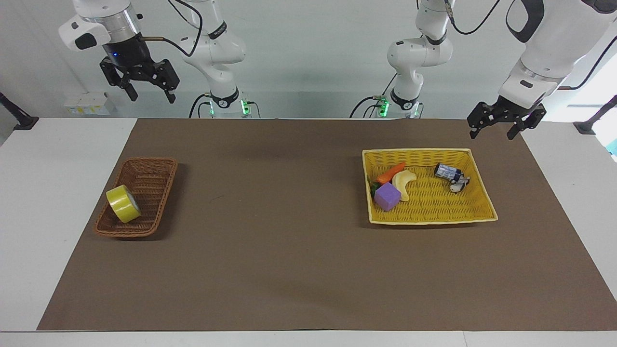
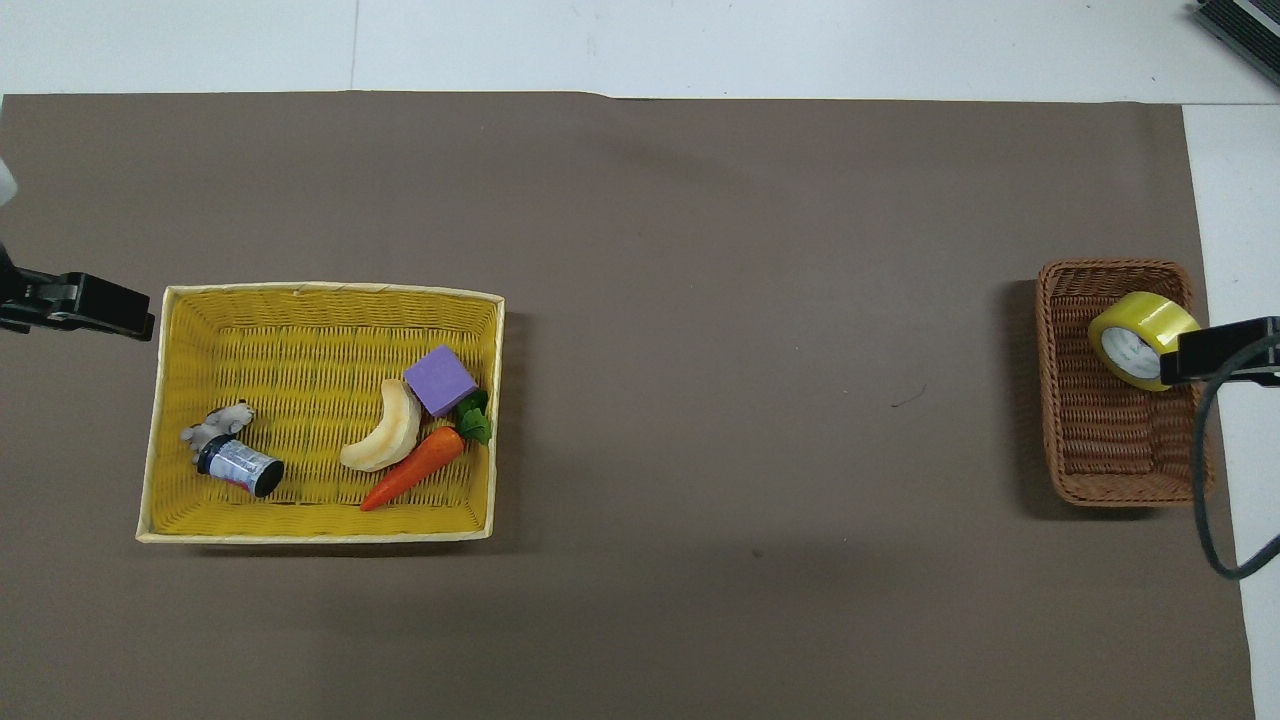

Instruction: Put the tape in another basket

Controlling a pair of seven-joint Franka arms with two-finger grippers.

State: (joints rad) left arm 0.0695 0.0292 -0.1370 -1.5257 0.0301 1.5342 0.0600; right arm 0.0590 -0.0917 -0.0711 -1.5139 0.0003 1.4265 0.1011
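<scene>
The roll of yellow packing tape (image 1: pixel 123 204) is seen tilted on its edge in the brown wicker basket (image 1: pixel 150 174), at nine o'clock on the tabletop (image 1: pixel 289 270) in the facing view. The right pincer (image 1: pixel 148 94) is held released, raised near that basket. The left pincer (image 1: pixel 498 130) is held released near the yellow woven basket (image 1: pixel 434 201).

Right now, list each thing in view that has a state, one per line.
tape: on edge, leaning in the brown basket.
brown basket: holds only the tape.
yellow basket: holds several small things.
right gripper: open, raised, holds nothing.
left gripper: open, raised, holds nothing.
</scene>
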